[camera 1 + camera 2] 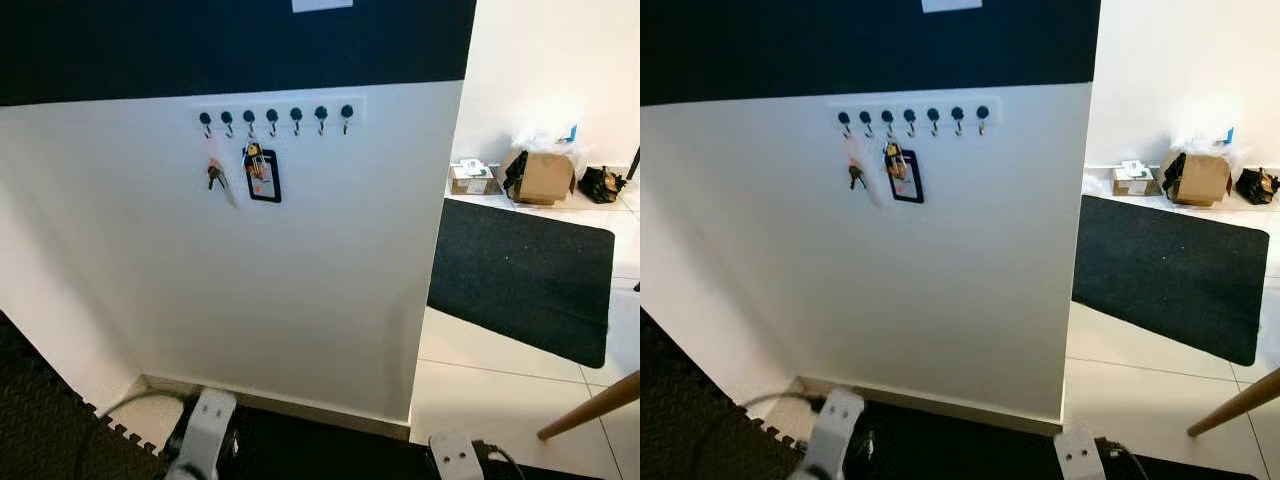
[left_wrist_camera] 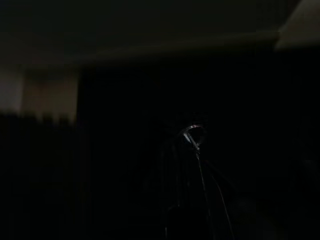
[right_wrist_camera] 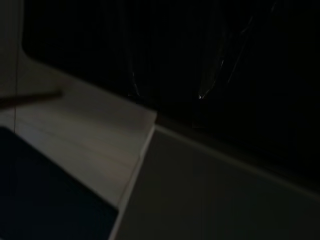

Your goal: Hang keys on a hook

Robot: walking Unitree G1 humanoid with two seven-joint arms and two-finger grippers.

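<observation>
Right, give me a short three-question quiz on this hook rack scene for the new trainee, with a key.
1. True or false: every hook on the hook rack carries something.
2. Multiple choice: the black tag hangs from which hook, counting from the robot's left? A) first B) third C) seventh
3. Fill in: the bunch of keys hangs from the ____ hook from the robot's left.

Key
1. False. Seven hooks show, and those to the right of the tag are bare.
2. B.
3. First.

The left arm and right arm hang low at the foot of the white wall.
</observation>
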